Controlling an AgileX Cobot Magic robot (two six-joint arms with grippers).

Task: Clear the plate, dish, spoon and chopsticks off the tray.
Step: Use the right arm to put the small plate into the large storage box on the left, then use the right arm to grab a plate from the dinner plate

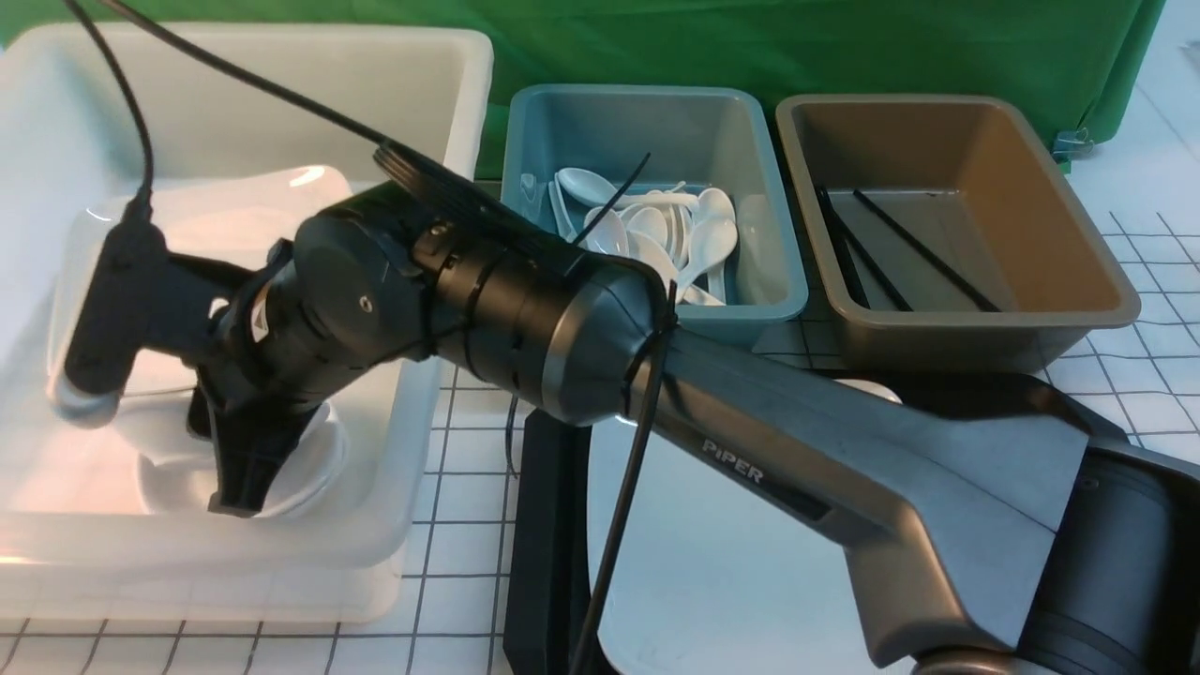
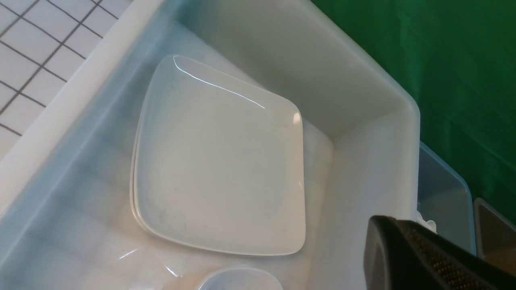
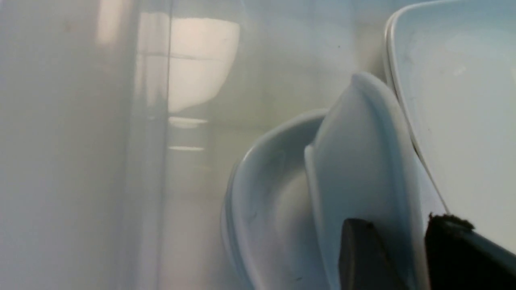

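- The right gripper [image 3: 399, 219] reaches into the white tub [image 1: 441, 94] at 9 o'clock of the front view. Its fingers are open around the rim of the dish [image 3: 363, 161].
- The dish stands tilted on edge over a second dish [image 3: 262, 201]. It sits just beside the stacked plates [image 2: 217, 161].
- A hold here would be on a thin, glossy rim. We judge a slip likely if the arm jolts, and the dish would drop onto the one beneath and could chip.
- If we back off at this tilt, the dish may roll or come to lean on the plates instead of nesting flat.
- We must pull out upward first. If the arm goes sideways while low, it could catch the tub wall and drag the tub.
- Of the left gripper [image 2: 403, 249] we see both fingers, above the tub. They are pressed together. With both arms near one tub, they could collide.
- Spoons [image 1: 656, 234] lie in the teal tub at 12 o'clock and chopsticks [image 1: 900, 248] in the brown tub at 2 o'clock.
- The tray [image 1: 544, 525] lies at 6 o'clock under the right arm. The white surface on it looks like the plate [image 1: 731, 562], and a low retreat could knock it.
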